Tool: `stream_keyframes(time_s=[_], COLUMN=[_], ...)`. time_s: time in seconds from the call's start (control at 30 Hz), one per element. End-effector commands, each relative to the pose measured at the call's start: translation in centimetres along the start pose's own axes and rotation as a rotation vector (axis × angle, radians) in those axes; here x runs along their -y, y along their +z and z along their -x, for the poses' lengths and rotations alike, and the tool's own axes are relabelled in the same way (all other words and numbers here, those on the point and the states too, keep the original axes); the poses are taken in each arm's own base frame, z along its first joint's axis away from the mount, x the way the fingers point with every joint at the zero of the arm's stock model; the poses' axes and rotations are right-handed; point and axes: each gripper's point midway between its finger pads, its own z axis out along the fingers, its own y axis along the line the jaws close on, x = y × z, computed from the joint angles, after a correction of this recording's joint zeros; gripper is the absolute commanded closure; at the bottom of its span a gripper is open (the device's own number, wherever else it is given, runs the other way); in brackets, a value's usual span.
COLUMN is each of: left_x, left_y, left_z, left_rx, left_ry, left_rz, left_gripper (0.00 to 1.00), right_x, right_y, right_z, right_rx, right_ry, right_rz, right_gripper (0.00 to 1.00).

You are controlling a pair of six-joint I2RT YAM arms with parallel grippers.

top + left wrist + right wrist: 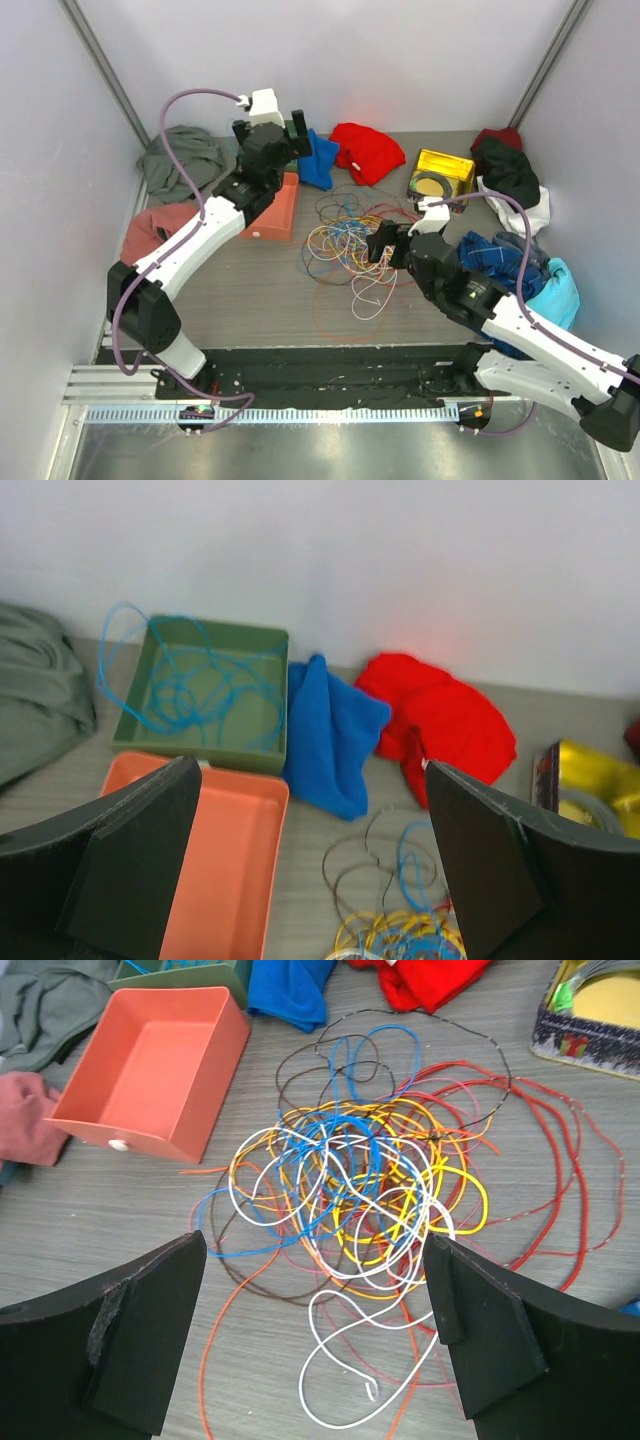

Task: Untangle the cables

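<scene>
- Blue, yellow, orange, red, white and dark brown cables (370,1190) lie in one loose tangle mid-table, on the grey wood-grain table (250,290).
- My right claw (312,1245) hangs over the tangle's near-right edge. Its fingers (140,1330) are spread wide with nothing between them. In the wrist view the heap sits framed in the gap, just ahead.
- White loops trail out nearest that claw, and red ones sweep wide to the right.
- My left claw (310,770) is also spread wide and holds nothing. It is up over the orange tray (240,880), well apart from the tangle. Only the heap's far edge shows at the bottom of its view.
- A green tray (200,745) stands against the back wall, touching the orange one. One blue cable (190,685) is coiled inside it, with a loop spilling over the left rim.
- The orange tray is a smooth, open, square-cornered box with a small white knob on one wall.
- A gold tin (440,172) sits far right of the heap with something round in it, though I cannot tell what.
- A soft blue cloth (330,730) lies crumpled against the green tray, and a red cloth (440,720) lies just beside it.
</scene>
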Motion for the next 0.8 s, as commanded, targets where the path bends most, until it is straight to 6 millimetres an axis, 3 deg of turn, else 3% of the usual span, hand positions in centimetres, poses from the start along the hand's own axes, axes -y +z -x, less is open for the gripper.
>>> stream_keyframes(time_s=[0.0,0.07,0.13,0.23,0.27,0.33,0.37,0.43,0.47,0.5,0.53,0.6,0.63,0.73,0.77], left_x=[-3.0,-3.9,-7.5,-11.0,-13.5,-13.8,-15.4,-14.7,-16.3,-16.3,-16.5,-16.6,-17.1,-18.0,-19.0], left_y=[0.3,0.5,1.4,3.4,4.6,5.7,6.5,8.4,9.6,10.5,11.6,13.2,14.4,16.4,17.1], left_z=[-2.0,-4.3,-6.5,-7.0,-6.6,-7.6,-7.6,-9.0,-8.4,-8.0,-10.3,-9.8,-11.5,-11.4,-13.1], left_rx=[-0.108,-0.188,-0.243,-0.256,-0.184,-0.196,-0.177,-0.201,-0.176,-0.152,-0.196,-0.179,-0.193,-0.151,-0.167], left_ry=[-0.035,-0.128,-0.218,-0.502,-0.575,-0.707,-0.743,-0.807,-0.825,-0.834,-0.865,-0.884,-0.919,-0.964,-0.990], left_rz=[0.116,0.119,0.166,0.119,0.101,0.015,0.019,-0.049,-0.050,-0.083,-0.082,-0.112,-0.105,-0.123,-0.100], left_gripper=[0.00,0.00,0.00,0.02,0.03,0.06,0.07,0.10,0.10,0.11,0.12,0.12,0.12,0.13,0.14], right_x=[-1.0,-0.9,-0.7,-0.6,-0.5,-0.4,-0.3,-0.1,0.0,0.2,0.2,0.3,0.3,0.4,0.4], right_y=[-0.9,-1.1,-1.6,-2.1,-2.1,-2.3,-2.2,-2.0,-1.9,-1.8,-1.7,-1.1,-0.9,-0.1,0.3], right_z=[1.5,1.3,1.4,1.3,1.3,1.2,1.1,1.0,1.0,1.0,1.1,0.8,1.0,0.8,0.4], right_rx=[0.040,0.033,0.033,0.031,0.030,0.031,0.029,0.029,0.029,0.031,0.034,0.021,0.024,0.013,0.000], right_ry=[0.107,0.114,0.122,0.116,0.112,0.107,0.101,0.090,0.081,0.075,0.071,0.042,0.036,0.006,-0.006], right_rz=[0.054,0.056,0.062,0.072,0.072,0.072,0.069,0.057,0.049,0.036,0.031,0.012,0.000,-0.029,-0.041], right_gripper=[0.00,0.00,0.00,0.01,0.01,0.01,0.01,0.01,0.01,0.01,0.00,0.00,0.00,0.01,0.00])
